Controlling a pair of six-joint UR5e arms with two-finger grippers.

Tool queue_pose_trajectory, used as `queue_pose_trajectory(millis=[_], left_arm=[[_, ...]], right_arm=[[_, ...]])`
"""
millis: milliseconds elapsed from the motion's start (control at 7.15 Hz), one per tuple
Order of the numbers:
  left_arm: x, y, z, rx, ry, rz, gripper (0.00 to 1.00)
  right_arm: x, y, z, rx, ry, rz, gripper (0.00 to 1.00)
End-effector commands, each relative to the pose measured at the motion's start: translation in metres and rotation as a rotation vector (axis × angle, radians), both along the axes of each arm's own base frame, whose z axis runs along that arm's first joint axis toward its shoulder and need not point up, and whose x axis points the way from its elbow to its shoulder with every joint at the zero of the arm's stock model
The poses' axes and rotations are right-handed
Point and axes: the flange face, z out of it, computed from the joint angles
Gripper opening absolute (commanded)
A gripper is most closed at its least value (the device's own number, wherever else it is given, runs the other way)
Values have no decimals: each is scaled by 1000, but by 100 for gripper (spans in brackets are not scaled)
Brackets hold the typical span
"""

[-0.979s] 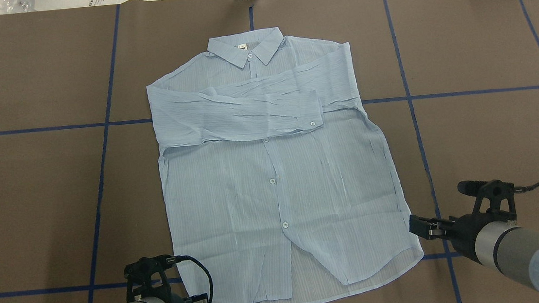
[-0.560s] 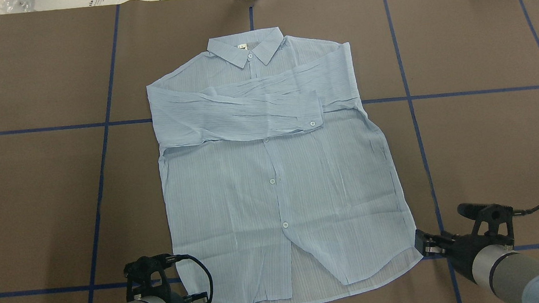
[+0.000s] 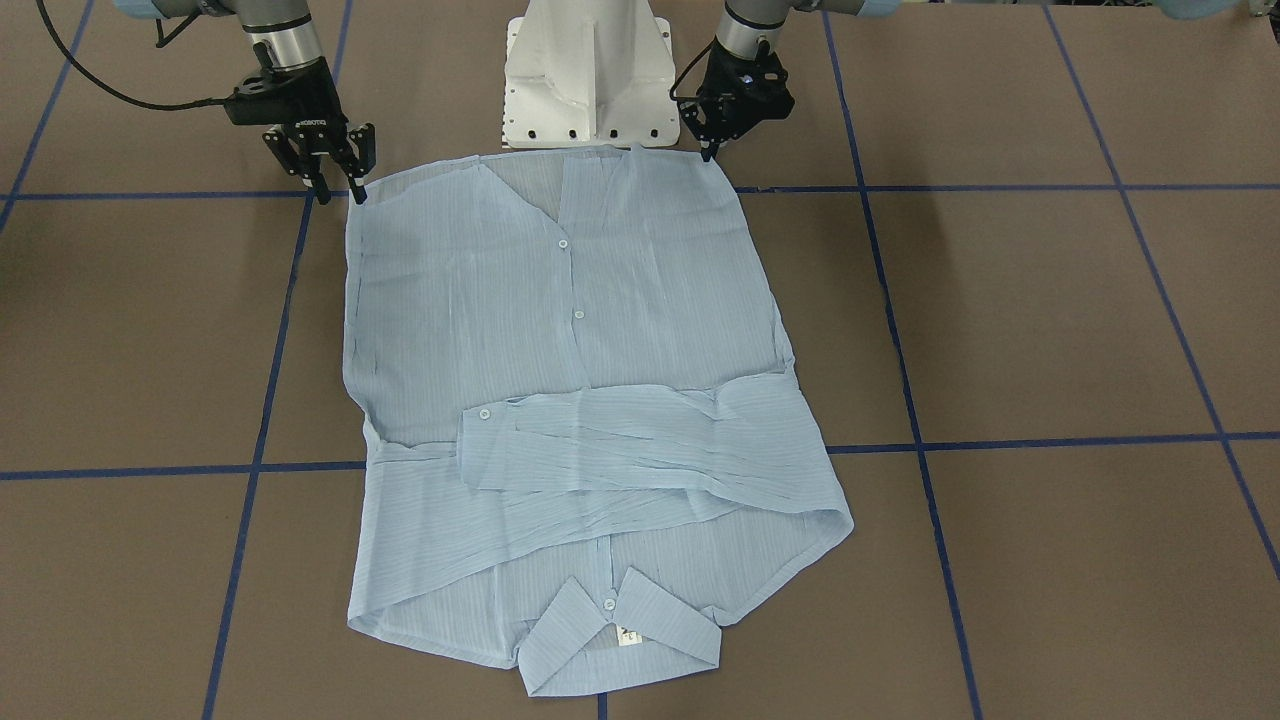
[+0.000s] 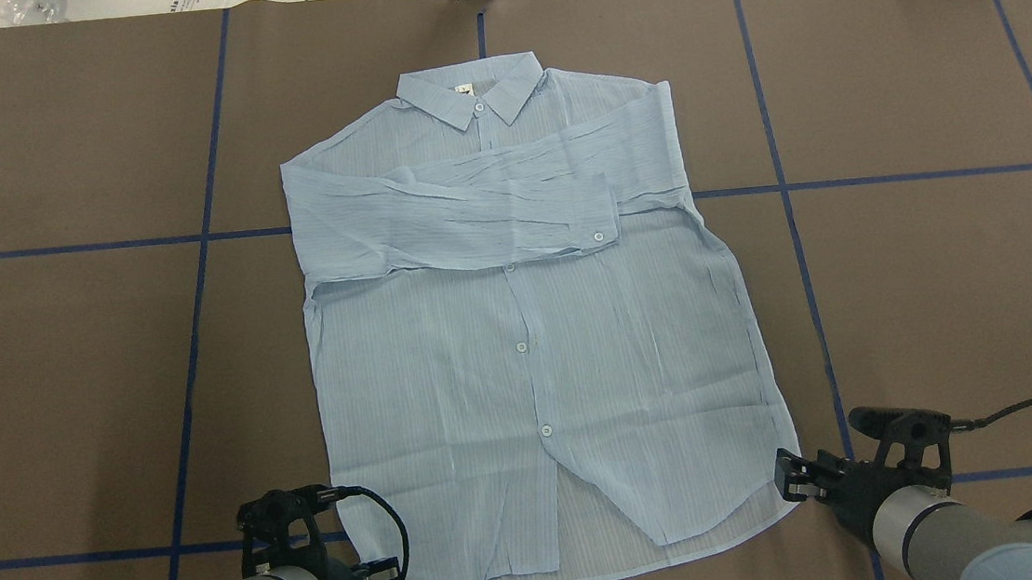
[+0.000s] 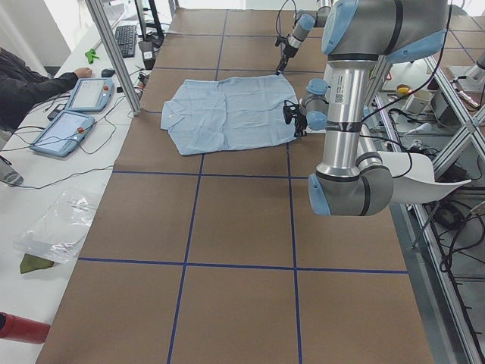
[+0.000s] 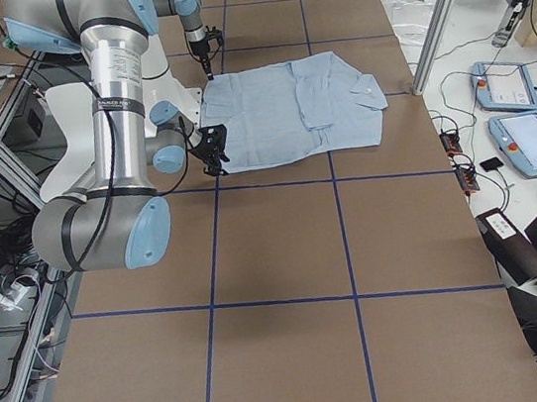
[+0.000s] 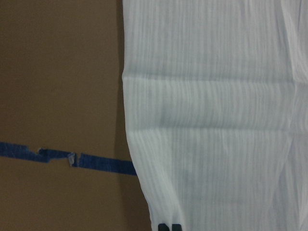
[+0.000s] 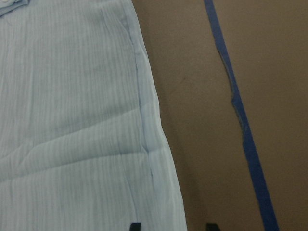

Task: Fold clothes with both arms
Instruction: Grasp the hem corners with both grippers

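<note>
1. We see the shirt (image 4: 521, 346) lying flat in the middle of the table (image 4: 67, 385). Its collar (image 4: 471, 98) is at 12 o'clock and its hem (image 4: 706, 535) at 6 o'clock, nearest the robot. Both sleeves (image 4: 472, 219) are already folded across the chest.
2. We judge the step in hand to be taking hold of the two hem corners, ready for a bottom-to-top fold.
3. The right gripper (image 3: 340, 185) sits low at the 5 o'clock corner of the shirt. Its jaws stand moderately apart and hold nothing. In its wrist view the fingertips (image 8: 135, 225) straddle the shirt's side edge, one over cloth and one over bare table.
4. The left gripper (image 3: 713, 145) sits at the 7 o'clock corner, close to the cloth. Its wrist view shows only a sliver of dark fingertip at the shirt's edge. We judge those jaws to be already pinching.
5. Next, we think the right gripper needs to pinch its own corner. The fabric looks thin, so a finger must get under the edge instead of sliding over it.
6. Then both arms should lift together and carry the hem toward 12 o'clock at an even pace. That keeps the fold line square and the sleeves undisturbed.
</note>
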Motion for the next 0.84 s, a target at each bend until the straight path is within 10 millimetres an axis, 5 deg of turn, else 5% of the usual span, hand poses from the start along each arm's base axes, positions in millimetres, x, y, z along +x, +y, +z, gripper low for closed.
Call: queue_pose_trajectory(millis=[0,420,699], left_arm=[[0,0,-1,0,2,0,0],[-1,-1,-4,0,8,-1,0],[-2,-1,-4,0,8,-1,0]], right_arm=[[-8,8,0,12,1,-10,54],[-9,12,3,13,15,-21,38],[-10,16,4,11,21,-31,8]])
